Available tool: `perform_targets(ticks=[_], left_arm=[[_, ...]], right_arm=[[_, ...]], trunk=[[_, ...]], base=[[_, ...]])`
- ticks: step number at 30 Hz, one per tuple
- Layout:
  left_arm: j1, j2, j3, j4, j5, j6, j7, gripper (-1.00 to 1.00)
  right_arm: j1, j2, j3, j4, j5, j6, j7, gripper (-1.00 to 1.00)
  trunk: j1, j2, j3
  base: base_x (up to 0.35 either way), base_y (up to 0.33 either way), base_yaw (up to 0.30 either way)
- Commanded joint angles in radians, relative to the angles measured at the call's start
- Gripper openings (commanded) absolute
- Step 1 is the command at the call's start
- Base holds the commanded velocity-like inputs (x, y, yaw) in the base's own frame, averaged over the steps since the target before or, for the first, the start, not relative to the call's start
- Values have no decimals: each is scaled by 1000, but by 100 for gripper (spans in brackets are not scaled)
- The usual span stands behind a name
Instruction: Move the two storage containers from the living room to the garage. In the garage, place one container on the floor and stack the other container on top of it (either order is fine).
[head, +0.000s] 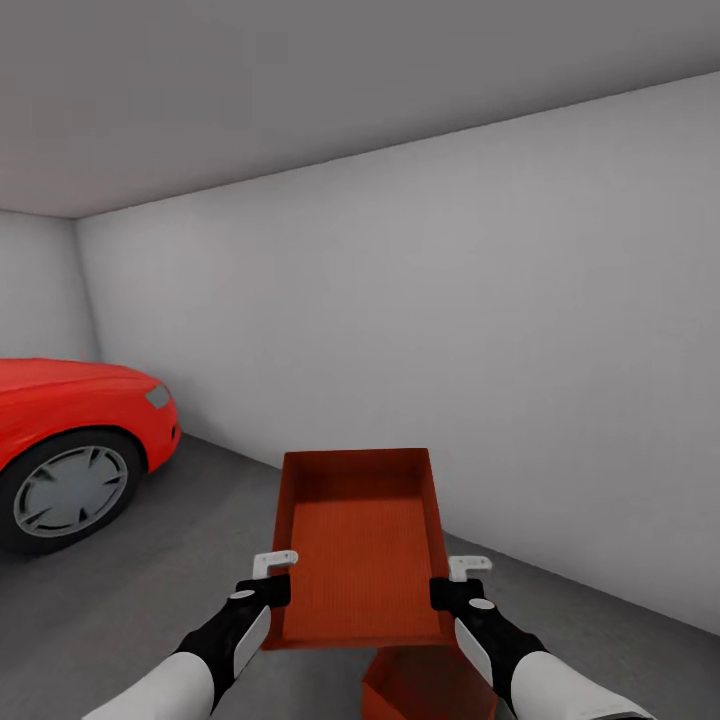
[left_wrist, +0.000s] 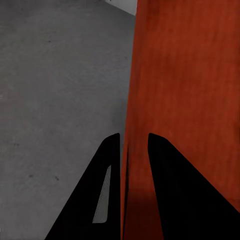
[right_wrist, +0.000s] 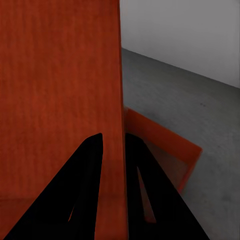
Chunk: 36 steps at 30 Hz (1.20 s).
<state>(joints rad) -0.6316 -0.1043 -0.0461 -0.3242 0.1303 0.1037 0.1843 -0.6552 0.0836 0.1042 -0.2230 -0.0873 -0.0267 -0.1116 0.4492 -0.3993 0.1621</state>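
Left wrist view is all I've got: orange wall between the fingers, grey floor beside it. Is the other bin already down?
Observer: Yes. The second container sits on the grey floor, below the held container.
Operator: Is the right pincer on it too?
Observer: Yes. The right pincer straddles the opposite side wall, as the left pincer does on yours.
Operator: Is it lined up over the lower bin?
Observer: Not fully. In the head view the lower bin peeks out under the near right corner, turned at an angle.
Operator: Anything close by?
Observer: A red car is parked to the left, well clear.
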Motion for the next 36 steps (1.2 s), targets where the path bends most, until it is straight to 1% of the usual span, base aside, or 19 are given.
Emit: perform_targets(ticks=[1,4,7,36], left_arm=[[0,30,16,-16,-12,-29,26,-100],[-1,30,16,-16,-12,-29,26,-100],[-1,30,16,-16,-12,-29,26,-100],[0,31,15,-18,-12,-29,26,-100]], right_arm=[[0,-6,-1,3,-10,-4,-8,-100],[0,-6,-1,3,-10,-2,-8,-100],[0,-4,-2,3,-10,0,-9,-100],[0,-4,-3,3,-10,1,-10,-100]], trunk=[[1,-1,-1],[1,-1,-1],[1,-1,-1],[1,-1,-1]], base=[[263,195,0],[263,195,-43],[263,195,-220],[259,196,-284]])
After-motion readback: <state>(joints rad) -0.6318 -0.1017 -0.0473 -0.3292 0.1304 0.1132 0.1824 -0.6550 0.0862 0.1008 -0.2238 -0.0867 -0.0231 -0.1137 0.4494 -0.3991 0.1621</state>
